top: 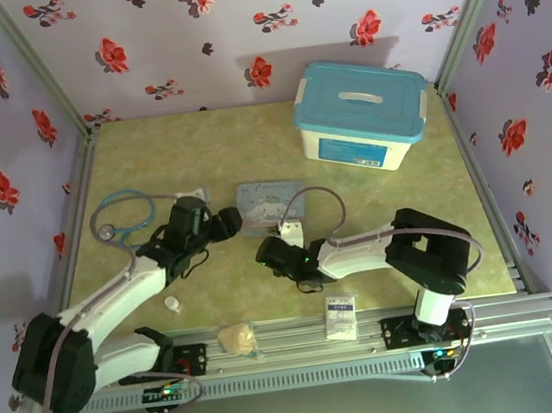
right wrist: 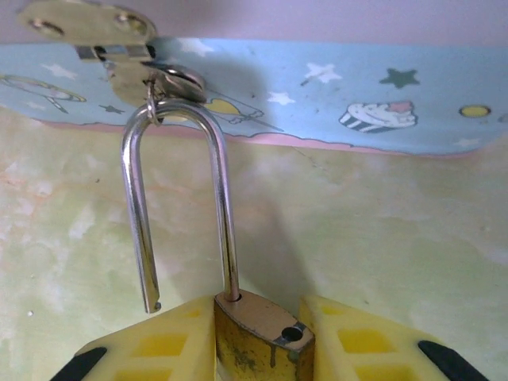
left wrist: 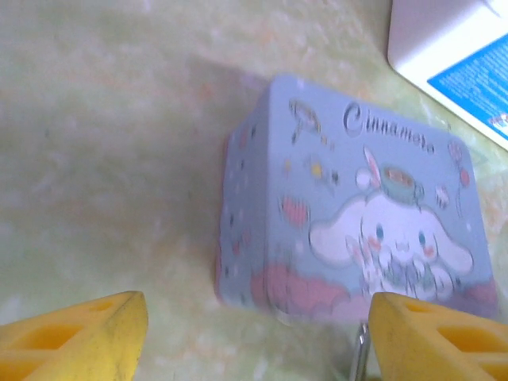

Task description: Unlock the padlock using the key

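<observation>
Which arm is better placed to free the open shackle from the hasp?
Right: the right end effector grips the padlock below the hasp; the left end effector is open, facing the tin.

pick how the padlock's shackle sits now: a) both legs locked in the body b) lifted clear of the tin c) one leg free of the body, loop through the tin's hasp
c: the shackle has one end hanging free beside the padlock body, while its loop hooks the hasp of the tin.
</observation>
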Controlling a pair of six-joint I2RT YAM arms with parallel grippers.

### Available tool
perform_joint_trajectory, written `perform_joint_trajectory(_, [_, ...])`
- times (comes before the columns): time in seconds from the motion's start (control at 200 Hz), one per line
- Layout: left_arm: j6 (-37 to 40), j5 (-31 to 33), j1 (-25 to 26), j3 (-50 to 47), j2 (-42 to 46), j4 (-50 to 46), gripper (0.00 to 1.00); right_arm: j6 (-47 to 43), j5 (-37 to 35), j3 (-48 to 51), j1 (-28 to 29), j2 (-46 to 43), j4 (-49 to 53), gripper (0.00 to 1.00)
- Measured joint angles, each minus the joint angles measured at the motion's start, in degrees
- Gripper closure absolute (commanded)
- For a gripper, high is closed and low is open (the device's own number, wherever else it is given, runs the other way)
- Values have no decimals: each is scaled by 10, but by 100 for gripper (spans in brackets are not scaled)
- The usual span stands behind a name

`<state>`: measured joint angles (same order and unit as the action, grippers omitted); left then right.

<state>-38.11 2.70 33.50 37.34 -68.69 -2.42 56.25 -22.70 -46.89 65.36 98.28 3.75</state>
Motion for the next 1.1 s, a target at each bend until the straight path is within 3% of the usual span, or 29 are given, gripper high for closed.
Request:
perform_joint_trajectory(0.2, [55,-13,-21,76,-137,28,29,-1,32,67,-25,-43,-64,79])
perform_joint_trajectory(0.355, [75,-15,-23,104,-191,29,31,-1,53,110,-35,-60,-132,82])
perform_joint_trajectory(0.505, [78,-15,-23,100,-202,41,33,-1,71,154,-43,-66,-218,82])
perform_joint_trajectory(0.67, [80,-19,-23,94,-202,57,44,2,97,202,-55,-65,-325,91])
perform_joint_trajectory(0.845, [81,-19,-23,94,-205,65,45,14,114,233,-65,-39,-442,98])
perform_joint_trajectory(1.1, [81,-17,-23,84,-212,99,47,69,113,243,-64,33,-601,100])
